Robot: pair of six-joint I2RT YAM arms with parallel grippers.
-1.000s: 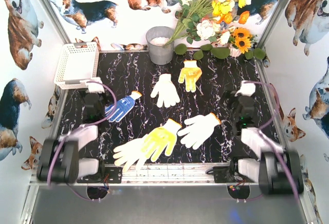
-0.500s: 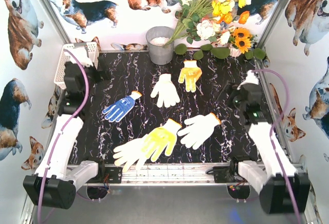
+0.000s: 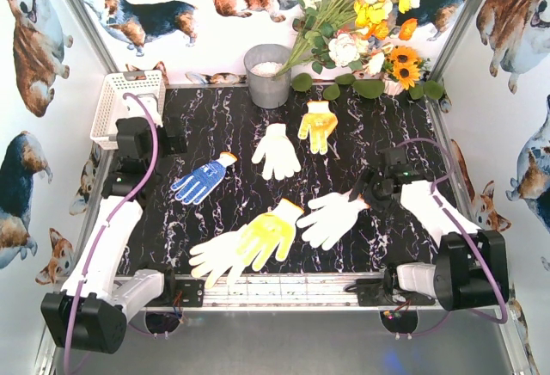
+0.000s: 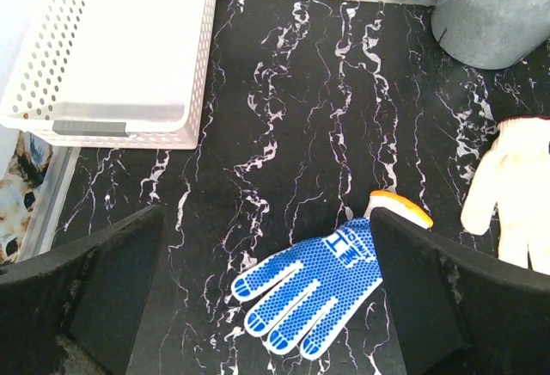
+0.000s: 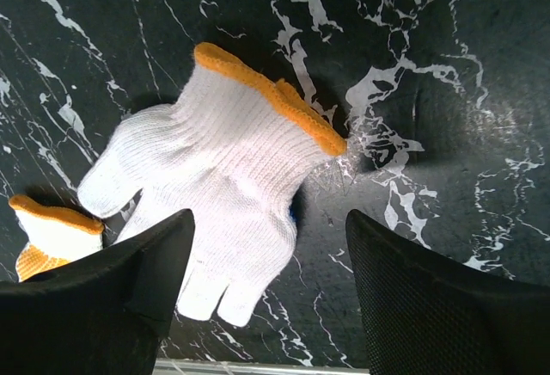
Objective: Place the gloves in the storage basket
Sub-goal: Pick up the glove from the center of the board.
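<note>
l gripper [image 4: 268, 293] jaws wide apart, held high beside storage basket, nothing held, r gripper [image 5: 266, 263] jaws apart over orange-cuffed white glove [image 5: 215, 190], no clamp seen, far white glove [image 3: 277, 151], far yellow glove [image 3: 318, 126], near yellow glove [image 3: 271, 233] overlapping near white glove [image 3: 213, 259], all on marble table [image 3: 232, 117], outside storage basket [image 3: 110, 104] at far-left corner

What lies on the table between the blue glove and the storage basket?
Nothing: the left wrist view shows only bare marble table between blue glove and storage basket.

No legible text (glove [image 4: 309, 287] print blurred)
</note>
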